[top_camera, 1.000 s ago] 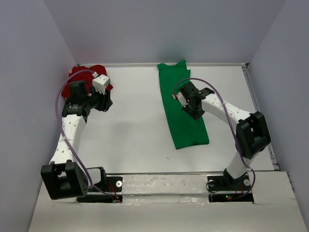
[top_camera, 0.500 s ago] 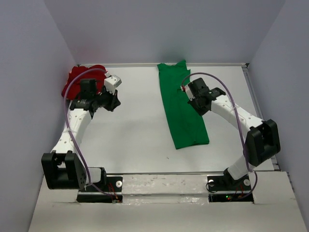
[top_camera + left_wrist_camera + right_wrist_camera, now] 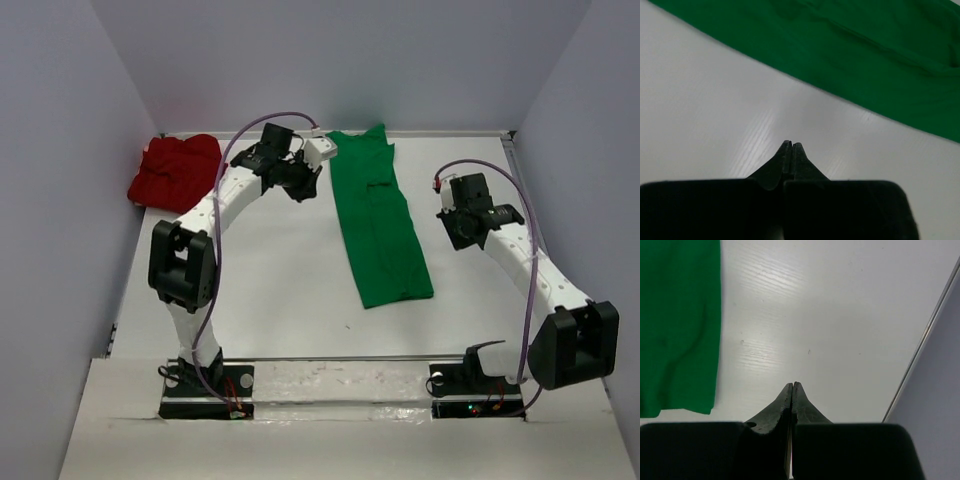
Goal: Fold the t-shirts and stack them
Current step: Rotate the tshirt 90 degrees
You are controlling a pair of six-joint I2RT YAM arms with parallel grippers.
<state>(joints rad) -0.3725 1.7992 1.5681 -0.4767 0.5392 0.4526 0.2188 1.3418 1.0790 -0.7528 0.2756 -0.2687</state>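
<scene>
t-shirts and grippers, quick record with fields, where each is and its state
green shirt: flat, long narrow strip, mid table, reaching the far edge
red shirt: bunched in the far left corner
stacked: no, shirts lie apart
left gripper: shut, empty, over bare table by the green shirt's left edge
right gripper: shut, empty, over bare table right of the green shirt

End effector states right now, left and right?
left end effector: closed, empty, near the green t-shirt.
right end effector: closed, empty.
</scene>
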